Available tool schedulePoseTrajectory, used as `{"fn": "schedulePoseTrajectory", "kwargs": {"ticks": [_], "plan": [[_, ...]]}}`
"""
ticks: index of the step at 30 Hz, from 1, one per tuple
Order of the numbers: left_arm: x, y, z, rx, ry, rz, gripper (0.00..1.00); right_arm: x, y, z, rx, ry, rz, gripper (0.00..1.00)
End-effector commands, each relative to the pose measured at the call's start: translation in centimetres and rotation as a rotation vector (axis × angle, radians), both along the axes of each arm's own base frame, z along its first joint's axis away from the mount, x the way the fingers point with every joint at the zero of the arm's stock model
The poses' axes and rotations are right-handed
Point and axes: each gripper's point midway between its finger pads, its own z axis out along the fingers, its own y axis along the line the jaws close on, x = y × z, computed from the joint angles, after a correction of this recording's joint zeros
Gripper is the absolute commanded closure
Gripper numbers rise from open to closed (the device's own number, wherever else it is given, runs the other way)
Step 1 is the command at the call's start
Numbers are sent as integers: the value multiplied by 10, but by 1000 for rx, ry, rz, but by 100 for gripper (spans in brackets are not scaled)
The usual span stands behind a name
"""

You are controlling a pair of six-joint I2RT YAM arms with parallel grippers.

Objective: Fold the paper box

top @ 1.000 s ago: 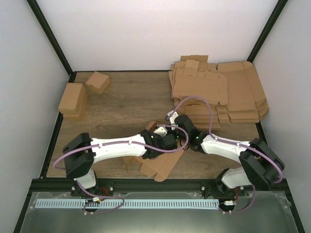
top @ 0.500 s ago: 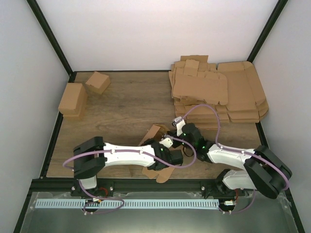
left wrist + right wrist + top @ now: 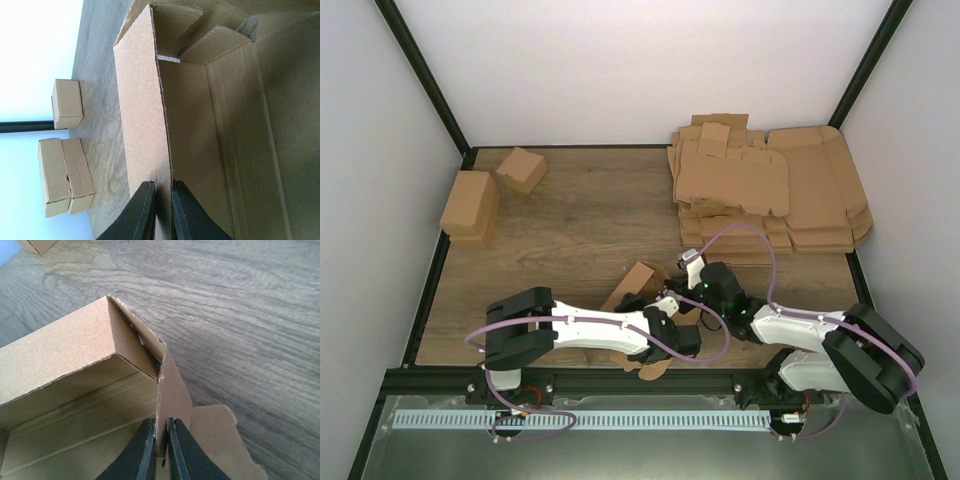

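The paper box (image 3: 638, 276) is a brown cardboard piece with walls partly raised, near the front middle of the table, half hidden under both wrists. In the left wrist view my left gripper (image 3: 164, 184) is shut on the edge of a long side wall of the box (image 3: 140, 100), one finger outside and one inside. In the right wrist view my right gripper (image 3: 160, 426) is shut on an upright end flap at the box's corner (image 3: 172, 390). From above, the left gripper (image 3: 667, 322) and right gripper (image 3: 687, 298) sit close together over the box.
A big heap of flat cardboard sheets (image 3: 770, 195) fills the back right. Three folded cartons (image 3: 470, 205) (image 3: 521, 168) stand at the back left, also in the left wrist view (image 3: 67, 103). A loose tab (image 3: 215, 435) lies flat on the wood.
Both arms have drawn back toward the near edge and a little right, taking the box with them. The cardboard now stands more upright than a second ago.
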Motion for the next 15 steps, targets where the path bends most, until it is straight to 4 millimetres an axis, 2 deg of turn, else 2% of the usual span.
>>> {"fn": "schedulePoseTrajectory", "kwargs": {"ticks": [1, 4, 8, 12, 15], "plan": [[-3, -12, -8, -73, 33, 13, 90, -16, 13, 1, 33, 49, 91, 90], [-2, -11, -7, -67, 28, 11, 90, -19, 16, 5, 48, 61, 107, 87], [-2, -11, -7, -67, 24, 7, 90, -17, 13, 19, 77, 55, 101, 78], [-1, -11, -7, -67, 21, 4, 90, -12, 0, 33, 127, 63, 90, 70], [-1, -12, -6, -67, 20, -1, 90, -8, -11, 44, 145, 48, 64, 68]]}}
